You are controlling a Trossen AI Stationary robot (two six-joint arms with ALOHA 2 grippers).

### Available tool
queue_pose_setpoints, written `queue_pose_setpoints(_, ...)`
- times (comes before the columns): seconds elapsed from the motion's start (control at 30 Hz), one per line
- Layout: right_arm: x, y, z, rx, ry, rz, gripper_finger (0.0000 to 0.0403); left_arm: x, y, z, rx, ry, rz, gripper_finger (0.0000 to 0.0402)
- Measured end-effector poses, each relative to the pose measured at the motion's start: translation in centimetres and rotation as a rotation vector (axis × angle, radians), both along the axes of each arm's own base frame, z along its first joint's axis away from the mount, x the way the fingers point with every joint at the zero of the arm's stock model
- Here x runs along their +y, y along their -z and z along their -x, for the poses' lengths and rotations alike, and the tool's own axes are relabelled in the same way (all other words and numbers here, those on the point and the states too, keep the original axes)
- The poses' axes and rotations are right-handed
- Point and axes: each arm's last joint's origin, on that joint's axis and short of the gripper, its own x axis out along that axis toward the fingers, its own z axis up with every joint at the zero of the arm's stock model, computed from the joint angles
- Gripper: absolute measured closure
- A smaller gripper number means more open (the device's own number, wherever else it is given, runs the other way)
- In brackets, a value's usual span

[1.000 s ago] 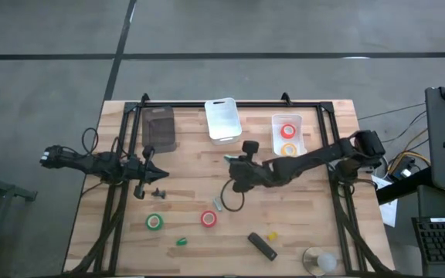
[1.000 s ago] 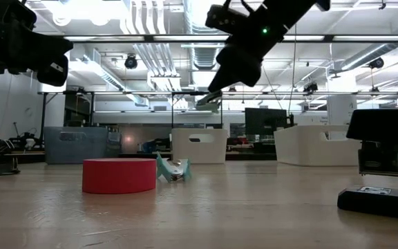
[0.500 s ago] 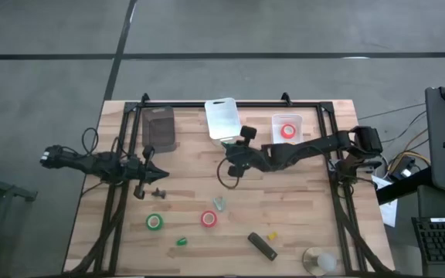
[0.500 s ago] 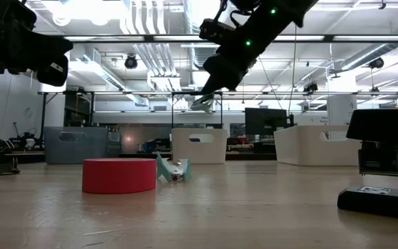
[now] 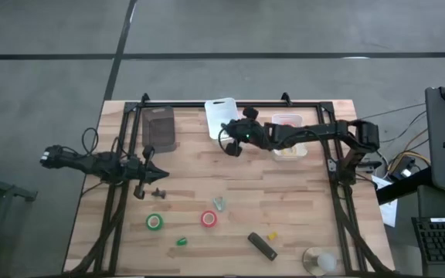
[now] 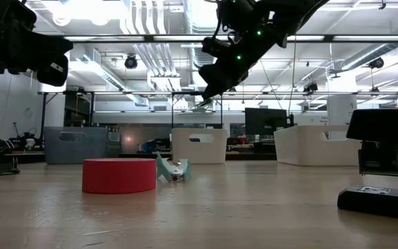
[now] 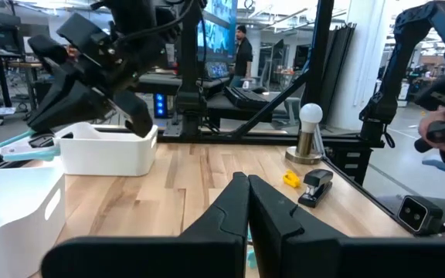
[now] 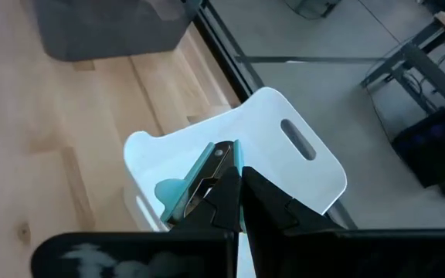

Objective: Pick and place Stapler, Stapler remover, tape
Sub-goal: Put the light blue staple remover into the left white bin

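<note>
My right gripper (image 8: 236, 202) is shut on a teal staple remover (image 8: 198, 182) and hovers above the white bin (image 5: 219, 116) at the table's far edge; the low view shows it high up (image 6: 208, 99). A second teal staple remover (image 5: 219, 204) lies on the table beside a red tape roll (image 5: 208, 218). A green tape roll (image 5: 154, 222) lies flat to the left. The black stapler (image 5: 262, 246) rests near the near edge. My left gripper (image 7: 247, 202) is shut and waits at the table's left (image 5: 153, 173). My right gripper pinches the teal staple remover by one end (image 8: 216, 171) between its two fingers, which lie along it. The remover is lifted clear and sticks out past the fingertips over the white bin (image 8: 284, 158); the left wrist view shows it slanting down (image 7: 23, 147).
A dark grey bin (image 5: 159, 127) stands left of the white one. A clear bin (image 5: 288, 147) to the right is partly covered by my right arm. A small green piece (image 5: 181, 241), a yellow piece (image 5: 272, 235) and a round lamp (image 5: 321, 262) sit near the near edge.
My right gripper has carried the teal staple remover from above the table's middle toward the far edge, ending over the white bin, staying shut on it. The other staple remover, the tape rolls and my left arm have kept still.
</note>
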Motion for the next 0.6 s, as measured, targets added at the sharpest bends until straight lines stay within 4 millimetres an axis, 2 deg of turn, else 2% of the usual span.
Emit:
queue_pose_setpoints(0.27,-2.5,0.2,0.3,-0.062,0.087,-0.042,0.0394,0.0,0.0,0.0,-0.001,0.0,0.0,0.0392)
queue_pose_setpoints(0.5,-3.3,2.9,-0.5,-0.001,0.099,-0.053,0.0394,0.0,0.0,0.0,0.0,0.0,0.0,0.0392)
queue_pose_setpoints(0.6,-3.4,3.5,-0.6,0.012,0.103,-0.049,0.0394,0.0,0.0,0.0,0.0,0.0,0.0,0.0392)
